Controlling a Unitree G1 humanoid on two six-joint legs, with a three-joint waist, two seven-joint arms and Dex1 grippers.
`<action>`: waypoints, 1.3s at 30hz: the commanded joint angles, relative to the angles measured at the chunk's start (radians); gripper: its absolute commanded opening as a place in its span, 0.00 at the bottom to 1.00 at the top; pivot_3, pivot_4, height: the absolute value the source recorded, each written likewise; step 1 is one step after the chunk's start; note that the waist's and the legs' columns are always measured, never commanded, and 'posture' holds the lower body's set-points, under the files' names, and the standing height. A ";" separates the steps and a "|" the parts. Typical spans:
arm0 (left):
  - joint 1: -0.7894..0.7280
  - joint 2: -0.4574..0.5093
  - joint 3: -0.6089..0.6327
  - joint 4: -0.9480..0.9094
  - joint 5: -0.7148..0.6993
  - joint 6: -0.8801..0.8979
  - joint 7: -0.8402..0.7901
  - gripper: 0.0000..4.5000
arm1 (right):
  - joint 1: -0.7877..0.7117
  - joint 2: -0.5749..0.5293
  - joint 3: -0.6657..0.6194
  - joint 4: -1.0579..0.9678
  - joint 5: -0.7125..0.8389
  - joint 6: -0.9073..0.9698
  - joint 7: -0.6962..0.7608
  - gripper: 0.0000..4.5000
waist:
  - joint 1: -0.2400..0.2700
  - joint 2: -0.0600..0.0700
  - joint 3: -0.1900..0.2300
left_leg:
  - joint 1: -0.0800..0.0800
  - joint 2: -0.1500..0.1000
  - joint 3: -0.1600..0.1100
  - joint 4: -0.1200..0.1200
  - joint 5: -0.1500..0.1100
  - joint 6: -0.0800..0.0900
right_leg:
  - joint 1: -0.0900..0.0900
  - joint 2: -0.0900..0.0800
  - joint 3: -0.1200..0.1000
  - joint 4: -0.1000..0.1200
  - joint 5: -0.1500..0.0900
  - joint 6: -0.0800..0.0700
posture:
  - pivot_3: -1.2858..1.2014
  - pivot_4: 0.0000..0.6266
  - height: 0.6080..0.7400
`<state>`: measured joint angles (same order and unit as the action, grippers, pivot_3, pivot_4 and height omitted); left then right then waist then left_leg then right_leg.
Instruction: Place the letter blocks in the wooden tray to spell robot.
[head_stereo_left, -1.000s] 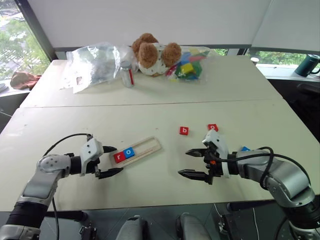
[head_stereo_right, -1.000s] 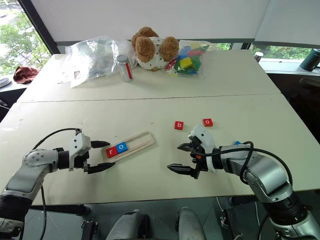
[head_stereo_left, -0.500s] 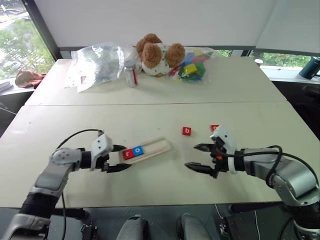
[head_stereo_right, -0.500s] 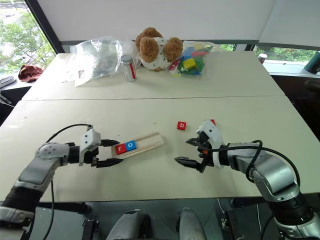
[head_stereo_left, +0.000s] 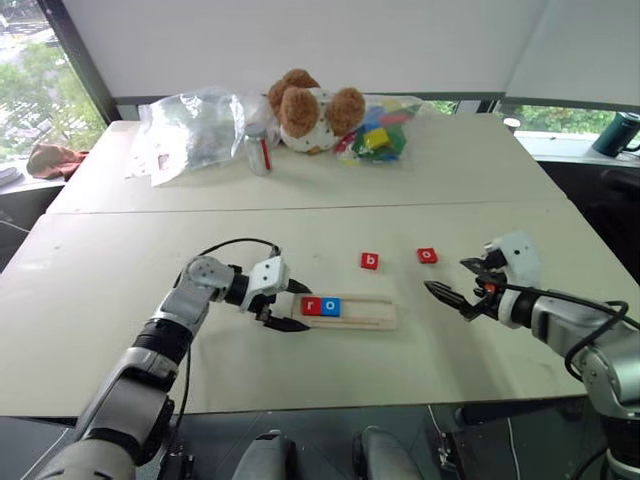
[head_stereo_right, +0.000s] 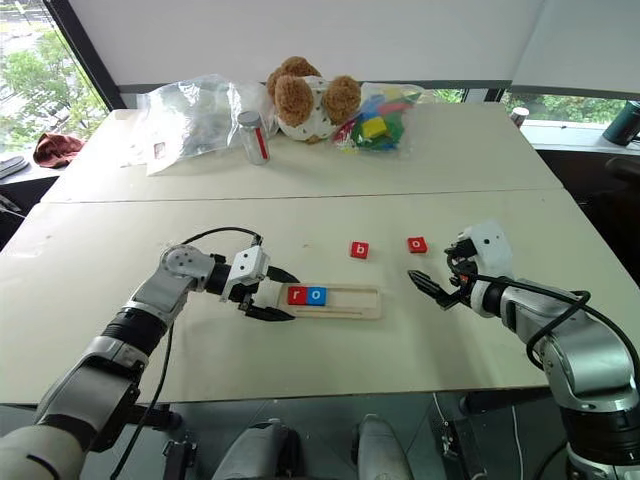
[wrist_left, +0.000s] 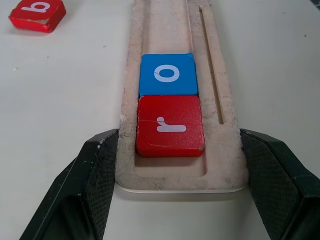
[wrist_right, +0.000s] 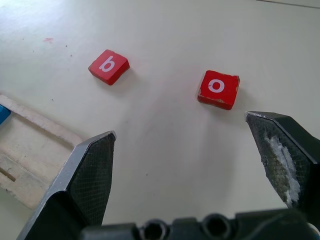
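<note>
The left claw straddles the near end of the wooden tray, holding r and o. The right claw gapes empty, short of the loose red b and o on the desk; the fifth tile isn't visible.

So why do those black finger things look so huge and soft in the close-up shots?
Left wrist view: the red r tile in the pale wooden tray is crisp, while the near black fingers blur. Right wrist view: same softness; the red o tile casts a faint shadow.

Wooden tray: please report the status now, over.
Left gripper opening around wooden tray. Right gripper open, near red o. Tray holds r, o; b loose. Nothing blocking.
</note>
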<state>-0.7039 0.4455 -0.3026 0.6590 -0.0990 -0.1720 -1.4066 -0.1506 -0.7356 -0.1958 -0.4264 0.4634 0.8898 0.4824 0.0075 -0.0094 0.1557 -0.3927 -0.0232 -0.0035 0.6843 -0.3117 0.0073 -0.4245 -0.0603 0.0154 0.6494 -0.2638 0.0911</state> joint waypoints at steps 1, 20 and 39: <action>-0.014 -0.008 0.006 0.040 0.010 -0.022 -0.018 0.99 | -0.007 0.009 -0.020 -0.052 -0.002 0.008 -0.022 1.00 | 0.001 0.000 0.000 | 0.000 0.000 0.000 0.000 0.000 0.000 | 0.000 0.000 0.000 0.000 0.000 0.000 | 0.52 0.24 1.00; 0.122 0.299 0.226 -0.392 -0.099 0.238 0.039 0.99 | -0.398 0.616 0.075 0.160 -0.075 0.401 -0.472 1.00 | -0.019 0.000 0.000 | -0.001 0.000 -0.002 -0.002 0.001 -0.001 | -0.004 -0.002 0.001 0.003 0.000 0.000 | 0.52 0.24 1.00; 0.375 0.371 0.401 -0.805 -0.242 0.515 0.293 1.00 | -0.454 0.680 0.260 0.416 -0.254 0.248 -0.484 0.80 | -0.051 0.000 0.000 | 0.002 0.001 -0.002 -0.002 0.001 -0.003 | -0.002 -0.002 0.001 0.004 0.000 0.000 | 0.52 0.24 1.00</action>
<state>-0.3248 0.8173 0.0670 -0.1133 -0.3199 0.3437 -1.1284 -0.6222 -0.0603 0.0414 -0.0232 0.2125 1.1341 -0.0119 -0.0434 -0.0092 0.1556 -0.3907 -0.0224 -0.0055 0.6817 -0.3104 0.0045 -0.4264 -0.0626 0.0167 0.6535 -0.2638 0.0909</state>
